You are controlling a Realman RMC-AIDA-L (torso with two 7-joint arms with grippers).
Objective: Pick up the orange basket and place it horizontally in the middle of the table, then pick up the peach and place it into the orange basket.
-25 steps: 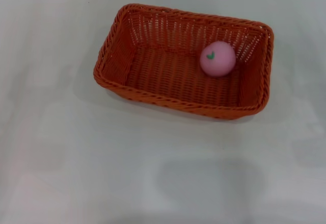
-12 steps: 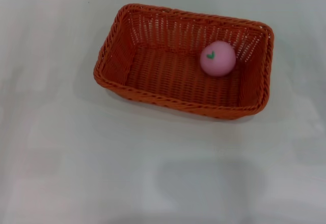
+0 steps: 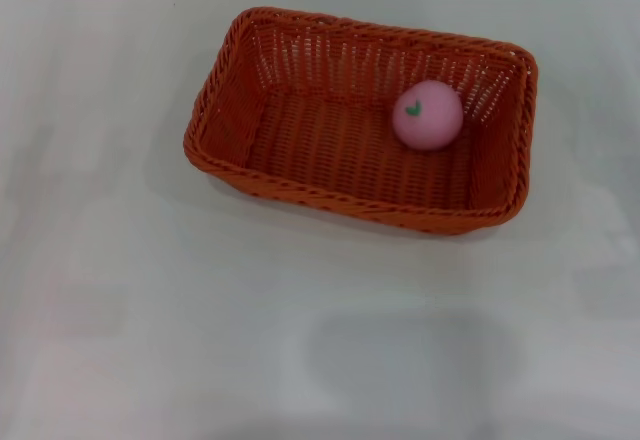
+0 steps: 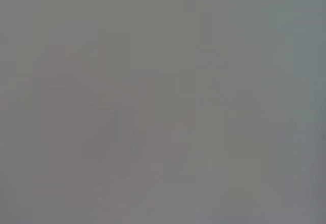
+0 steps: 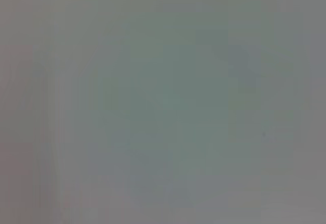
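Already the peach (image 3: 428,115) sits inside the orange basket (image 3: 360,200) on the bench (image 3: 150,310); neither arm's jaws show, their state untellable, so only a stray bump could roll it.

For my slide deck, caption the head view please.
Pink peach rests inside the orange basket on the white table; neither gripper in view.

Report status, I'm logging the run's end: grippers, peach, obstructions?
Both grippers out of view. Peach inside orange basket, near its right end. Basket mid-table, nothing in the way.
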